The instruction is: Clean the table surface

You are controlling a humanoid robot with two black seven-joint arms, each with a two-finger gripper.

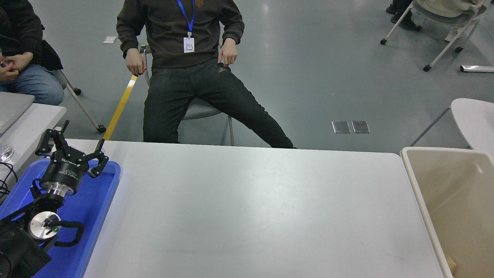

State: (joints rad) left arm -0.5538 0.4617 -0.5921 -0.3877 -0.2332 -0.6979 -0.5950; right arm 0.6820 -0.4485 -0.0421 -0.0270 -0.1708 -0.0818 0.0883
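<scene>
Fingers of the left gripper spread, parked over the blue tray; right gripper out of view; table looks bare, task seemingly not yet done.

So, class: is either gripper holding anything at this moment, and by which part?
The left gripper is open over the blue tray, holding nothing. The right gripper is out of view.

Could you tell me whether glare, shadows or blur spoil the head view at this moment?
Head view: sharp throughout, no motion blur; a soft, pale sheen lies across the middle of the table surface without hiding anything; the left gripper casts only a faint shadow on the blue tray; the beige bin is evenly lit; the floor shows mild reflections.
</scene>
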